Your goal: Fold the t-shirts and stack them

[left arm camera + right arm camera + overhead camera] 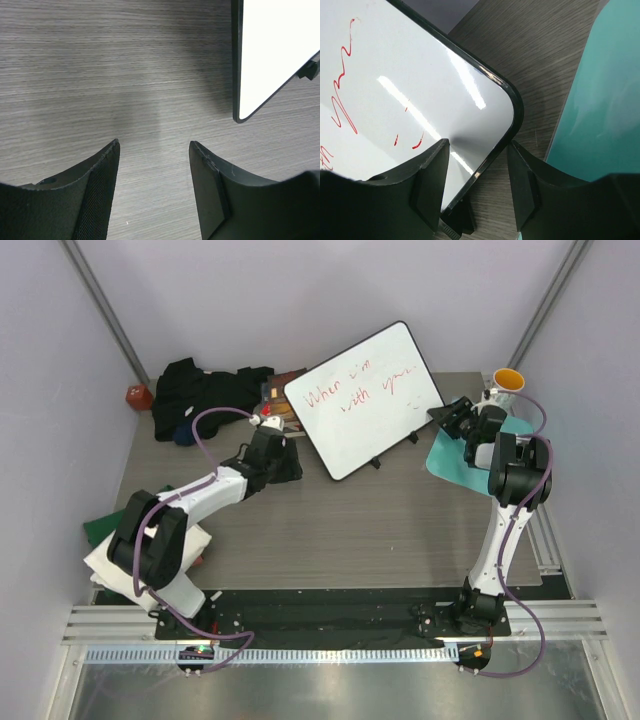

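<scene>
- Grip is absent at the left jaws: they are spread wide with nothing between them, and are held low over bare desk (100, 75) just beside the whiteboard (280, 55), at its near left edge.
- No cloth lies under them, so they are judged to be in transit, not placed for a fold.
- The right jaws are likewise parted and empty, and are set astride the whiteboard's right corner (510, 105). Whether the board is touched cannot be told.
- That stance suggests the board is to be taken hold of, perhaps to free folding room.
- A teal mat (605, 100) is seen just right of the whiteboard, under the right arm (515, 470).
- Books (285, 405) are wedged against the whiteboard's left edge.
- The black t-shirt (200, 390) is heaped unfolded just left of the books, well left of the whiteboard, with a navy one (185, 437) at its near side.
- Folded white (110, 558) and green (100, 528) shirts are stacked far left of the whiteboard, at the desk's near corner, where finished items appear to be collected.
</scene>
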Action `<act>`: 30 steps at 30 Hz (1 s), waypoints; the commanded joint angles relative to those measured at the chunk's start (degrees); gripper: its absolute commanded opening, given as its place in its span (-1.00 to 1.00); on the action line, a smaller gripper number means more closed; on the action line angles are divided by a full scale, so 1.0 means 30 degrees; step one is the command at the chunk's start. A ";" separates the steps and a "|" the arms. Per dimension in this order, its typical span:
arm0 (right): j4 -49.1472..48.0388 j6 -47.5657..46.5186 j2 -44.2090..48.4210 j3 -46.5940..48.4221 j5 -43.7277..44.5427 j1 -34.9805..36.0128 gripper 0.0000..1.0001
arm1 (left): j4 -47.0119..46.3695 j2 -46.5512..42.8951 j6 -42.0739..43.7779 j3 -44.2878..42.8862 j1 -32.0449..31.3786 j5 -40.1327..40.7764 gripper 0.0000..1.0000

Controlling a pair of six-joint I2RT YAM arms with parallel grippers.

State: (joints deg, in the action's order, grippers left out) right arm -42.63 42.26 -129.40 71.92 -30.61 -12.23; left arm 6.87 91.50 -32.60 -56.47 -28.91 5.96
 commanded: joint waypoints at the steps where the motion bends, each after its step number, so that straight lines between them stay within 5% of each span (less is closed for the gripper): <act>1: -0.2135 0.0385 0.1475 -0.0242 -0.0783 0.0092 0.10 | -0.0855 0.0611 0.0056 -0.0894 0.0114 -0.0169 0.18; 6: -0.3570 0.1262 0.0949 -0.0477 -0.0900 0.0092 0.08 | -0.1265 0.1373 0.0115 -0.1391 0.0260 -0.0753 0.18; 14: -0.5270 0.1850 0.1064 -0.1531 -0.0812 0.0121 -0.26 | -0.1734 0.1081 -0.0032 -0.1803 0.0290 -0.1253 0.18; 30: -0.6766 0.2496 0.1620 -0.2879 -0.0929 0.0092 -0.26 | -0.2993 0.3042 -0.0149 -0.3149 0.0348 -0.1926 0.18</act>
State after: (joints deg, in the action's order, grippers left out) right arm -56.27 49.28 -129.23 63.61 -31.35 -12.23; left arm 1.56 97.78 -32.62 -62.81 -28.32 1.34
